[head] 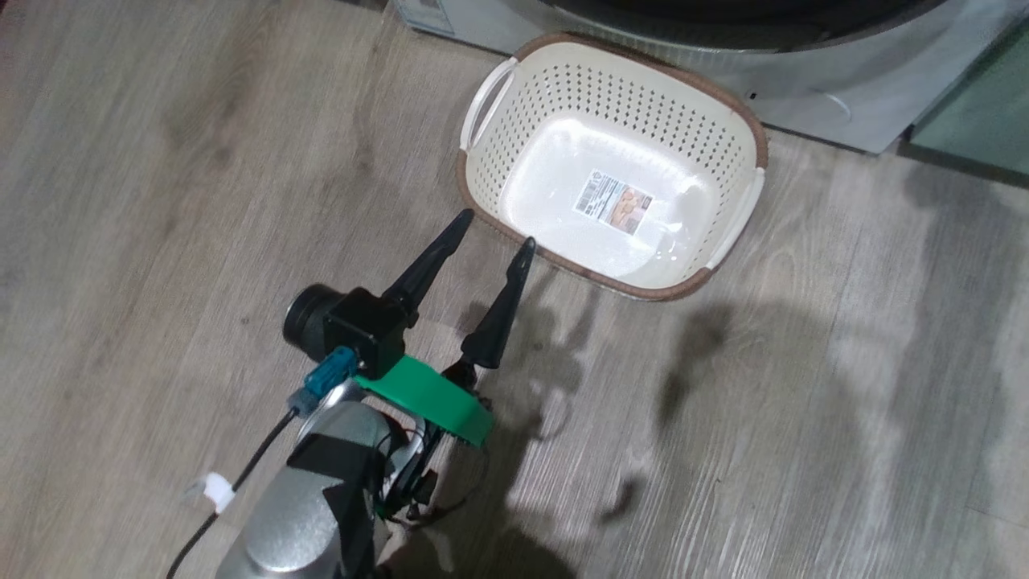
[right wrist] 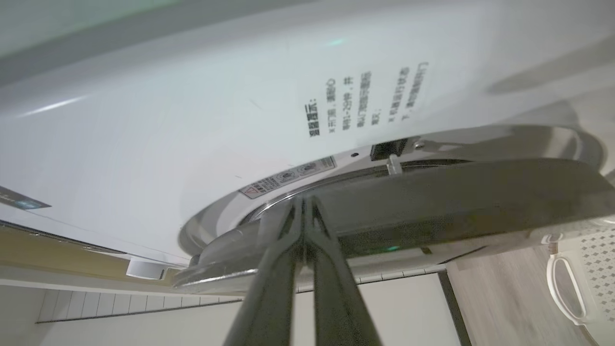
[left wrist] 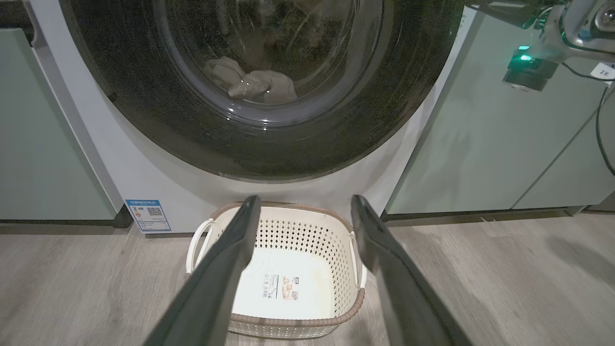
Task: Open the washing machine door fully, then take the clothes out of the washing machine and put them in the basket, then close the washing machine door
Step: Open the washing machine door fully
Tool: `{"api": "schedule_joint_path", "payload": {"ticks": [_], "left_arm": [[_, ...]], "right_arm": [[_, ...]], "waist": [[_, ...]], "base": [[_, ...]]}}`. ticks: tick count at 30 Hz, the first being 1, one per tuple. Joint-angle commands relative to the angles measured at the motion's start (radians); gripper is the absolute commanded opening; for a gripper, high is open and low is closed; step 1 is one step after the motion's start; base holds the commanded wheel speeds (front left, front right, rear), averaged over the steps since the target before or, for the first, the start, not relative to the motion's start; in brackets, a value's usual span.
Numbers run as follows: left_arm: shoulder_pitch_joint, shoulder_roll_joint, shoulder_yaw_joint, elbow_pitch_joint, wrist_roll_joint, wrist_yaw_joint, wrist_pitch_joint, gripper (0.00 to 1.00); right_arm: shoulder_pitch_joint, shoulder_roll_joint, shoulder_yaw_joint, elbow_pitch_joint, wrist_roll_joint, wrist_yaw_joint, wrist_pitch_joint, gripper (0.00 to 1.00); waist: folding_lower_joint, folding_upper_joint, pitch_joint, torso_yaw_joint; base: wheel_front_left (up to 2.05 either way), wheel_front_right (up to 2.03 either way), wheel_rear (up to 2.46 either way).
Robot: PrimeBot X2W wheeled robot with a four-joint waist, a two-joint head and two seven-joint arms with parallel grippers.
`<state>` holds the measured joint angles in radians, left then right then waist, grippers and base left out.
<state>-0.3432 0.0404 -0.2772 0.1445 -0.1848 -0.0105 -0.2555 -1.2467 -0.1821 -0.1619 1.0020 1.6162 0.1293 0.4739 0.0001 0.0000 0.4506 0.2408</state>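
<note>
Left end effector (head: 497, 228) spread — hovering beside basket (head: 563, 88).

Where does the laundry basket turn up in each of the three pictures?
Head view: basket in the upper middle, seen from above.
Left wrist view: basket at bottom centre.
Right wrist view: its handle and holed side at the lower right edge.
Shared landmark: the white washing machine right by it.
</note>
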Motion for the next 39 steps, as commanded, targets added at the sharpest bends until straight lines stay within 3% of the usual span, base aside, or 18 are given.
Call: {"api": "schedule_joint_path", "payload": {"ticks": [1,20,39], "left_arm": [[-0.025,0.010,0.023,-0.033,-0.001,-0.003,-0.006,1.00],[-0.053,0.010,-0.023,-0.043,-0.036,0.027,-0.006,1.00],[-0.055,0.010,-0.031,-0.026,-0.041,0.034,-0.006,1.00]], "right_arm": [[-0.053,0.005,0.010,-0.025,-0.010,0.001,-0.006,0.00],[-0.149,-0.008,0.057,0.033,-0.065,0.001,0.005,0.00],[-0.087,0.000,0.086,0.022,-0.068,0.001,0.117,0.00]], "waist": [[-0.0001,0.0000,0.010,0.008],[-0.0001,0.0000,0.060,0.036],[-0.0001,0.0000,0.037,0.032]], "base": [[0.00,0.00,0.00],[0.00,0.00,0.00],[0.00,0.00,0.00]]}}
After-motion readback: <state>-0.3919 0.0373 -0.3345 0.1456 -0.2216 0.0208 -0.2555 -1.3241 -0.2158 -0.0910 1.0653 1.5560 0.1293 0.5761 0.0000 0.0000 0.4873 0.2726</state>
